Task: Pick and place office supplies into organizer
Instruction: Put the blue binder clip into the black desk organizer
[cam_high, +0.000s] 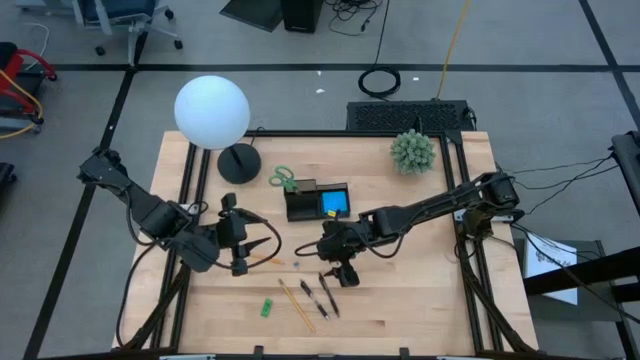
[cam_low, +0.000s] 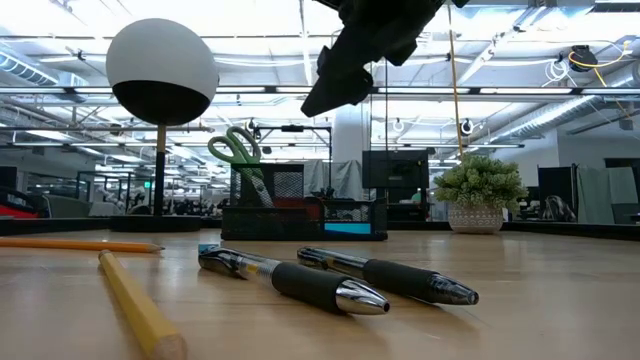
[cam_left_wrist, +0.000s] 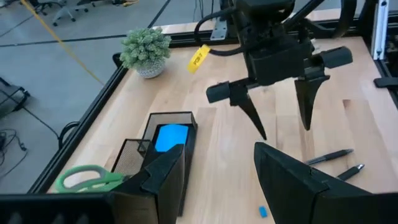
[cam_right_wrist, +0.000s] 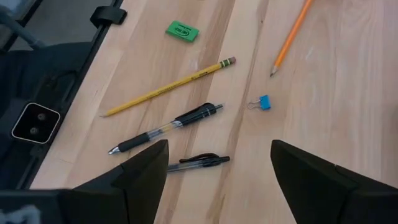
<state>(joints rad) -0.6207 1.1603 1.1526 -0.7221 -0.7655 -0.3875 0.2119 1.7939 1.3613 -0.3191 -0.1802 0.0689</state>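
The black organizer (cam_high: 303, 206) stands mid-table. The blue sticky pad (cam_high: 335, 205) lies in one compartment, and the green-handled scissors (cam_high: 283, 180) stick up from its left end. Two dark pens (cam_right_wrist: 166, 127) (cam_right_wrist: 198, 162), a yellow pencil (cam_right_wrist: 168, 87), an orange pencil (cam_right_wrist: 291, 37), a green eraser (cam_right_wrist: 183, 30) and a small blue clip (cam_right_wrist: 263, 102) lie flat on the wood near the table's near edge. My right gripper (cam_high: 338, 275) hangs open above the pens, touching nothing. My left gripper (cam_high: 243, 246) is open and moves high above the table near the orange pencil.
A lamp with a white globe (cam_high: 212, 111) and round black base (cam_high: 238, 162) stands at the far left. A small green plant (cam_high: 413, 151) sits at the far right. Bare wood lies to the right of the pens.
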